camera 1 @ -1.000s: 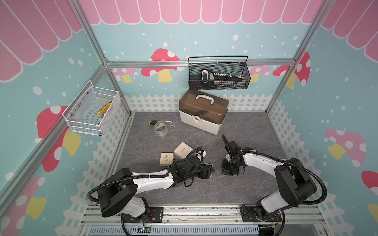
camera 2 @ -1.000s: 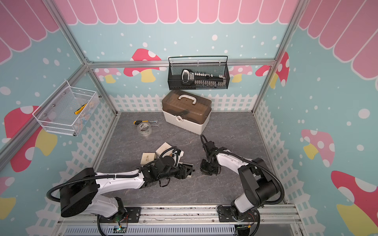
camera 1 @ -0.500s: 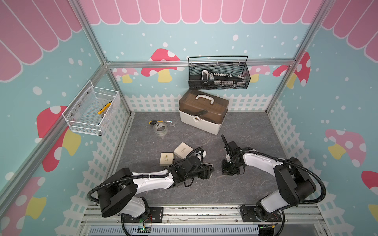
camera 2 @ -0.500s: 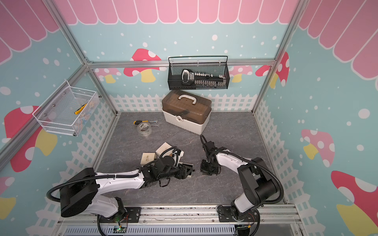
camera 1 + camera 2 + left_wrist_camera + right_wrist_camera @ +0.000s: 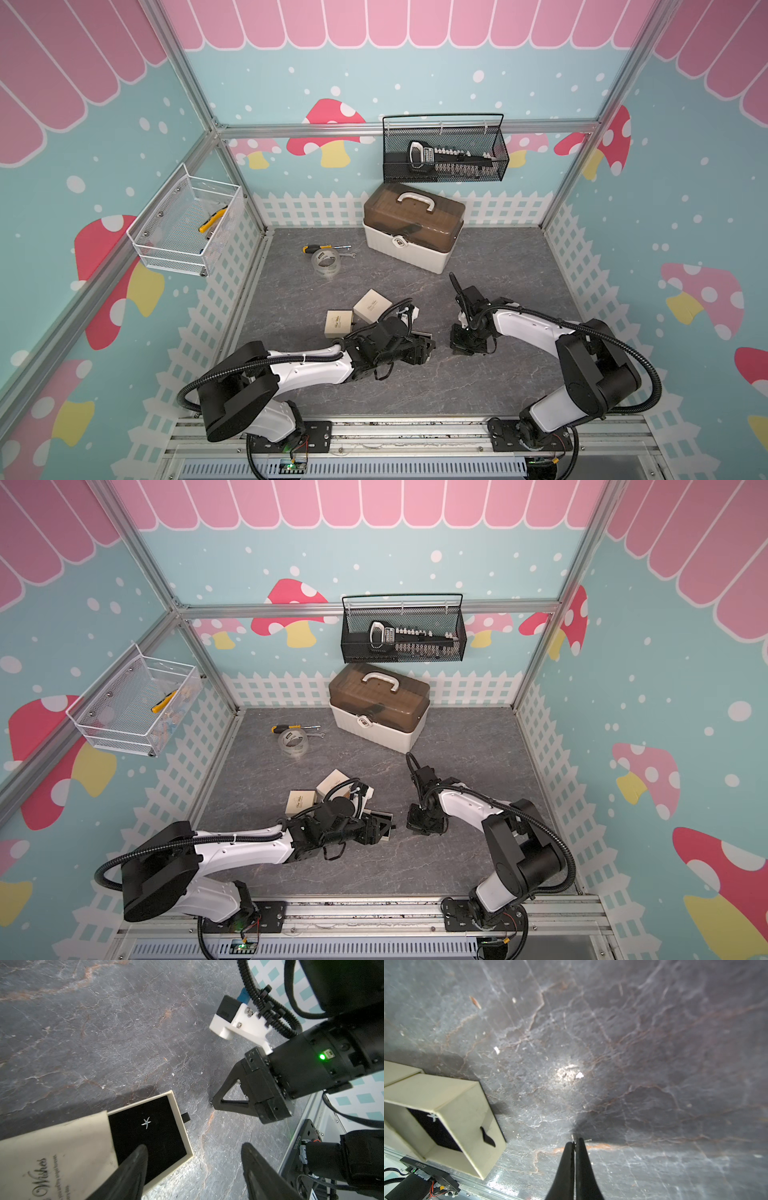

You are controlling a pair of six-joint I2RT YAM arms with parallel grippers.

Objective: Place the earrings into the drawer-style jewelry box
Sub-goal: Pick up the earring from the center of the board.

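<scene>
The right gripper point(image 5: 574, 1142) is down at the grey bench point(image 5: 654, 1043) with its fingers point(image 5: 566, 1163) pressed together, no gap showing between them. Pinched at the very tips is the second earring point(image 5: 572, 1137), a tiny silvery bit. Its short pin sticks out to one side, across the line of the fingers and close to level with the bench. From the left wrist view the same gripper point(image 5: 212, 1103) shows its tip right on the surface, just beside the pulled-out drawer point(image 5: 180, 1118) but apart from it. The left gripper point(image 5: 193, 1146) stands with its fingers point(image 5: 135, 1167) well spread and nothing between them. One finger hangs over the drawer's black lining, and I cannot tell whether it touches; the other is over bare bench. The jewelry box point(image 5: 52, 1147) is a cream sleeve with script lettering, lying flat with the drawer slid partly out towards the right gripper. The star earring point(image 5: 146, 1122) lies flat on the black lining, nearer the drawer's front wall than the sleeve. Its longest ray runs about parallel with that front wall. The right wrist view catches the same earring point(image 5: 432, 1116) inside the drawer, behind the front wall with its small black pull tab point(image 5: 488, 1136). In both top views the two grippers sit near each other at the front middle of the bench, left gripper point(image 5: 424, 349) and right gripper point(image 5: 467, 347). Two closed cream boxes point(image 5: 338, 324) sit just behind the left arm.
</scene>
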